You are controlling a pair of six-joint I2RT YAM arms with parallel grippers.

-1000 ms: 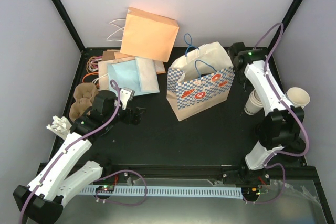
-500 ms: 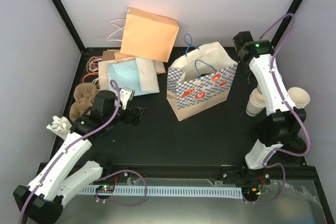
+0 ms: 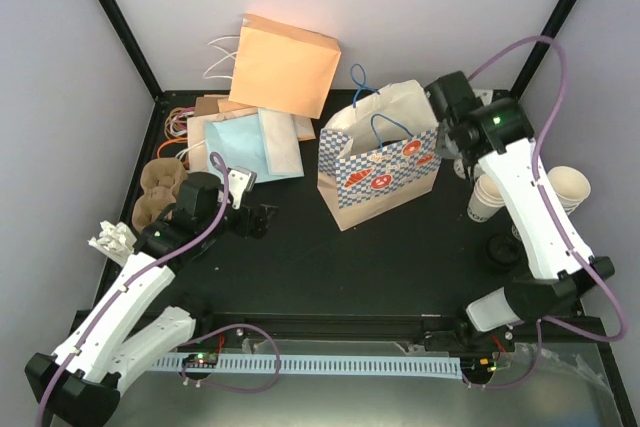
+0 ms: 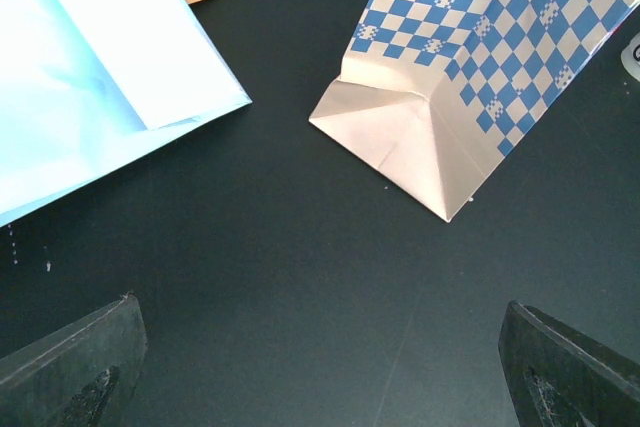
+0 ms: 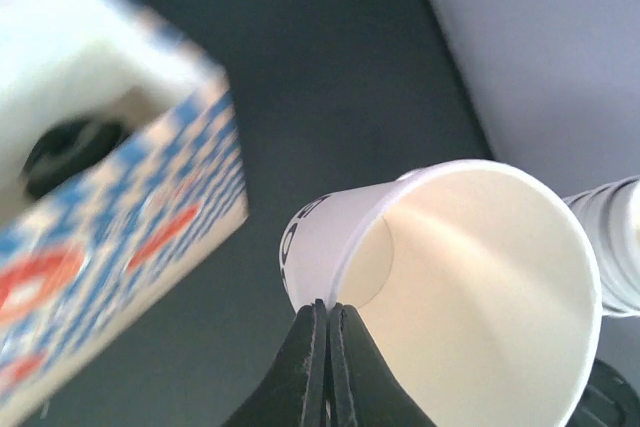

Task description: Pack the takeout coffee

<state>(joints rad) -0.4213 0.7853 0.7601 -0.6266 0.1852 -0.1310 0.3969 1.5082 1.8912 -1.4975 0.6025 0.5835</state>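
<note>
Partly out of frame, paper cup [image 5: 470,277]

Bare counter [image 3: 300,257] lies open from left claw [image 3: 262,219] to bag [image 3: 385,172]. Bag mouth gapes; blue handles [image 3: 383,119] arch over it. Cup stacks [image 3: 484,199] crowd right edge, flat bags [image 3: 245,142] back-left.

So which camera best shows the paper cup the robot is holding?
The right wrist view: the cup shows large and close, its rim pinched by the right gripper. From overhead I cannot make it out; the left wrist view misses it.
</note>
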